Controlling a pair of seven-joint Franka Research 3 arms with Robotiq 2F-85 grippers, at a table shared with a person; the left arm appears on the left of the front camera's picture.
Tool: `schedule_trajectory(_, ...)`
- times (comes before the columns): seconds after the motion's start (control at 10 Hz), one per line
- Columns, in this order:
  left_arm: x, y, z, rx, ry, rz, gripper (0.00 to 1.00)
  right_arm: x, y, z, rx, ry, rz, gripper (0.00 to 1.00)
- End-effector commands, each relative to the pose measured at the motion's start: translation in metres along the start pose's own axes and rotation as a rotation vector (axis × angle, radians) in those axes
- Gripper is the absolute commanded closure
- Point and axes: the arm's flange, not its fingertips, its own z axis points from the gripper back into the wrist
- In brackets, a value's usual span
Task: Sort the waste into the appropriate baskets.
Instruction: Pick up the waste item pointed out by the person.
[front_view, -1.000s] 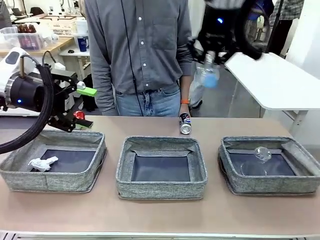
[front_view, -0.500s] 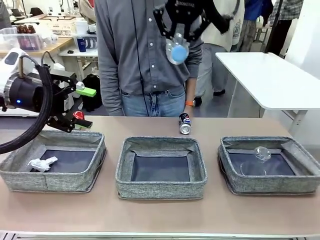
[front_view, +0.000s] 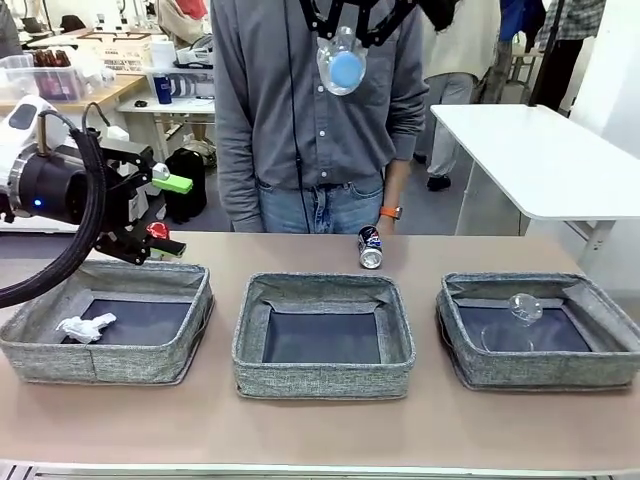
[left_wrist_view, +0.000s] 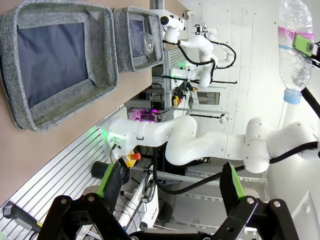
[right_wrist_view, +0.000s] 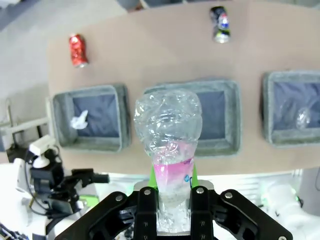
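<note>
My right gripper (front_view: 343, 38) hangs high above the table's middle, shut on the clear blue-capped bottle (front_view: 342, 62), cap toward the near side. From its wrist the bottle (right_wrist_view: 169, 145) stands over the middle basket (right_wrist_view: 220, 86). Open and holding nothing, my left gripper (front_view: 168, 215) hovers behind the left basket (front_view: 100, 362), which holds the paper wad (front_view: 85, 327). The red can (front_view: 157, 230) peeks out behind the left gripper's fingers. A dark blue can (front_view: 370, 247) lies behind the middle basket (front_view: 322, 378). The right basket (front_view: 545, 370) holds the clear cup (front_view: 522, 308).
A person in a grey shirt (front_view: 320, 110) stands at the far edge, one hand near the dark blue can. From above, the red can (right_wrist_view: 77, 50) and the dark blue can (right_wrist_view: 219, 23) lie on bare table beyond the baskets. A white side table (front_view: 540, 160) stands at the back right.
My right gripper has carried the bottle from the upper right to high above the table's middle. The person has shifted to the right. The left arm has stayed still.
</note>
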Motion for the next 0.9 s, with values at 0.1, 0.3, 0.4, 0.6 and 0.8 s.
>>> schedule_trajectory(0.1, -0.0005, -0.0033, 0.0006, -0.005, -0.003, 0.006, 0.00, -0.0011, -0.0010, -0.0039, -0.008, 0.005, -0.001, 0.78)
schedule_trajectory(0.3, -0.0005, -0.0033, 0.0006, -0.005, -0.003, 0.006, 0.00, -0.0011, -0.0010, -0.0039, -0.008, 0.005, -0.001, 0.78)
schedule_trajectory(0.4, -0.0005, -0.0033, 0.0006, -0.005, -0.003, 0.006, 0.00, -0.0011, -0.0010, -0.0039, -0.008, 0.005, -0.001, 0.78)
schedule_trajectory(0.6, -0.0005, -0.0033, 0.0006, -0.005, -0.003, 0.006, 0.00, -0.0011, -0.0010, -0.0039, -0.008, 0.005, -0.001, 0.78)
schedule_trajectory(0.8, -0.0005, -0.0033, 0.0006, -0.005, -0.003, 0.006, 0.00, -0.0011, -0.0010, -0.0039, -0.008, 0.005, -0.001, 0.78)
